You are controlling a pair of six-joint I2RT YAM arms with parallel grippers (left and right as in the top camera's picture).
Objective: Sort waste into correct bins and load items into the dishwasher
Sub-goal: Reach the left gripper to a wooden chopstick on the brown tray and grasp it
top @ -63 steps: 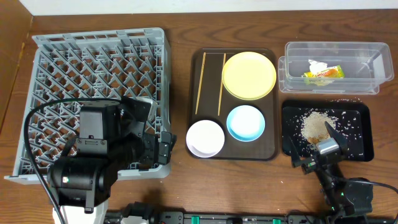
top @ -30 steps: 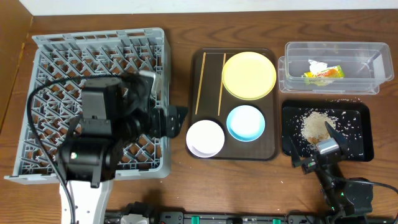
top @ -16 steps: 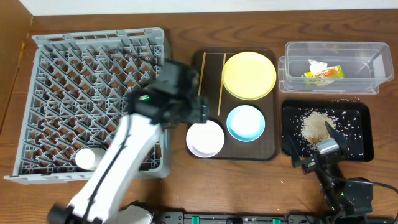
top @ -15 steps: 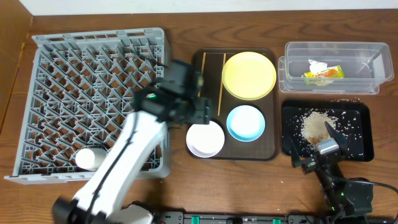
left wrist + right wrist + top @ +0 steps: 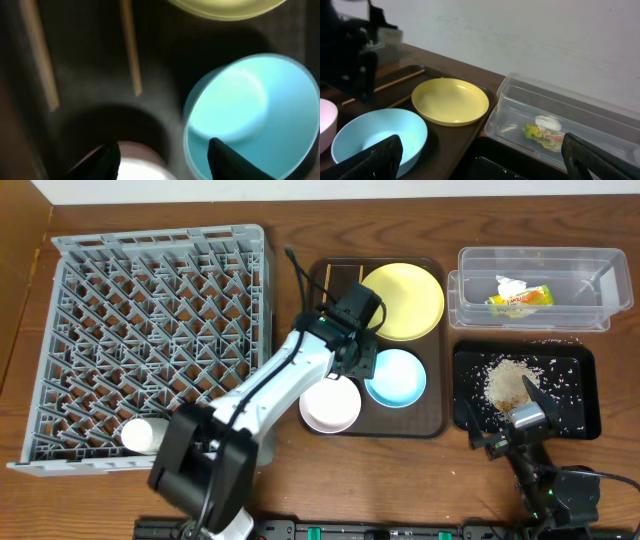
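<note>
We see left gripper (image 5: pixel 163 159) half-open, empty, straddling light blue bowl's (image 5: pixel 247 115) 8 o'clock rim, probably to pinch it.

blurred chopsticks (image 5: pixel 131 55), white bowl (image 5: pixel 145 170) cut by bottom edge, yellow plate (image 5: pixel 225 7) cropped at top

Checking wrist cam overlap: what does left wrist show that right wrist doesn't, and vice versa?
Left wrist only: the left gripper fingertips, seen apart, above the white bowl and blue bowl. Right wrist only: the clear tub holding wrapper and paper scrap, and the right gripper, open. Both: yellow plate, blue bowl, white bowl's edge, two chopsticks.
</note>
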